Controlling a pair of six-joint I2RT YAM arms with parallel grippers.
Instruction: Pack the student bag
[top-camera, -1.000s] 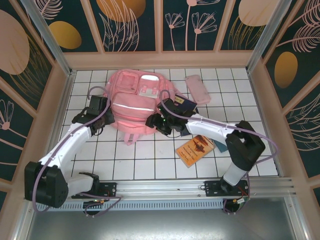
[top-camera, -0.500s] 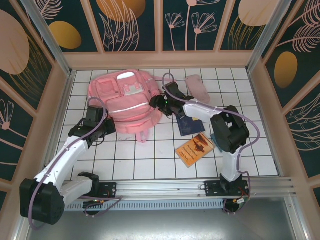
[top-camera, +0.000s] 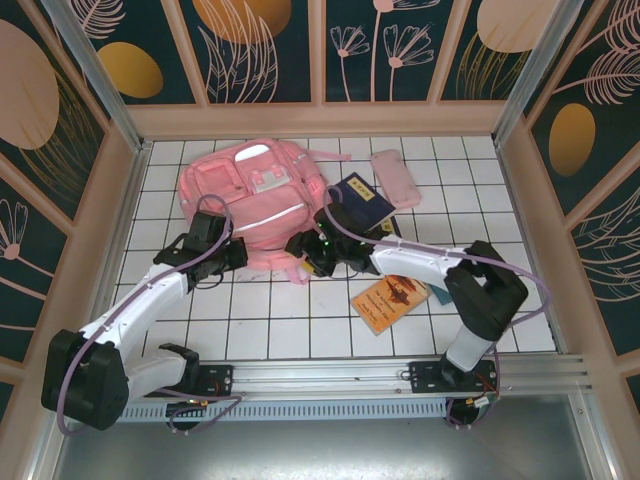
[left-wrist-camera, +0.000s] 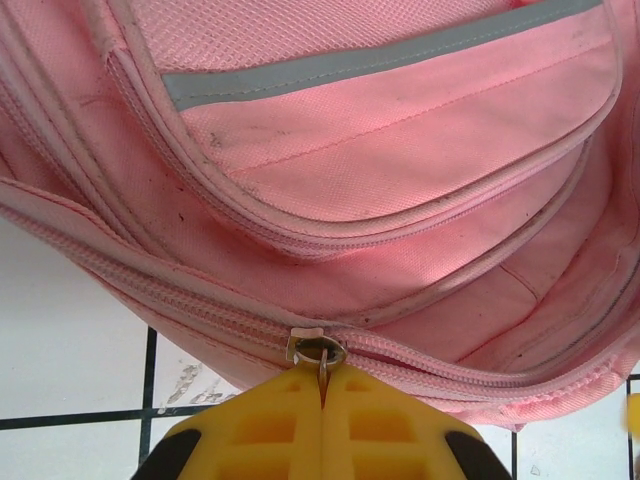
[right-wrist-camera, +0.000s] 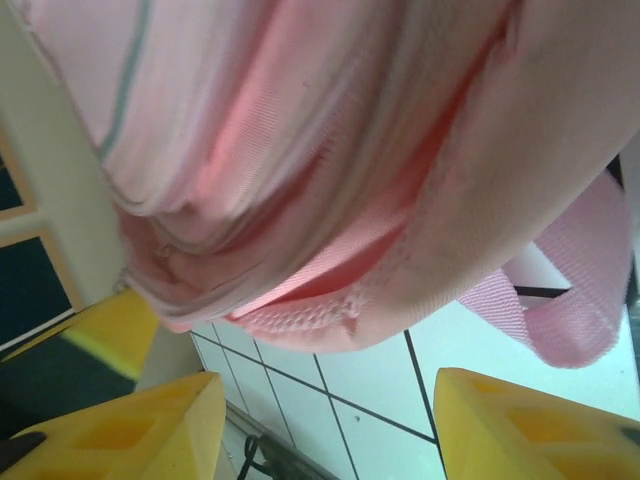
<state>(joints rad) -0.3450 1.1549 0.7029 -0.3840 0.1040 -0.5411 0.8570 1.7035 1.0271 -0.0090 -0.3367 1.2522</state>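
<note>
The student bag (top-camera: 255, 195), a big pink backpack with a pale stripe, lies flat at the back of the tiled table. My left gripper (top-camera: 232, 251) sits at its near left edge. In the left wrist view its yellow fingers (left-wrist-camera: 260, 430) are shut on the metal zipper pull (left-wrist-camera: 322, 354) of the bag (left-wrist-camera: 400, 150). My right gripper (top-camera: 305, 250) is at the bag's near right corner. It stands open (right-wrist-camera: 330, 425), with only tile between its fingers (right-wrist-camera: 150, 430); the bag's hem (right-wrist-camera: 300, 315) hangs just beyond the tips and a pink strap (right-wrist-camera: 590, 300) trails to the right.
A dark blue book (top-camera: 362, 200) lies against the bag's right side, with a flat pink pouch (top-camera: 395, 178) behind it. An orange book (top-camera: 390, 298) lies nearer the front, under the right arm. Wooden walls close in the table (top-camera: 260, 320) on three sides.
My right gripper has swung from the bag's right side to its near right corner. The blue book now lies further back. My left gripper has slid right along the bag's near edge.
</note>
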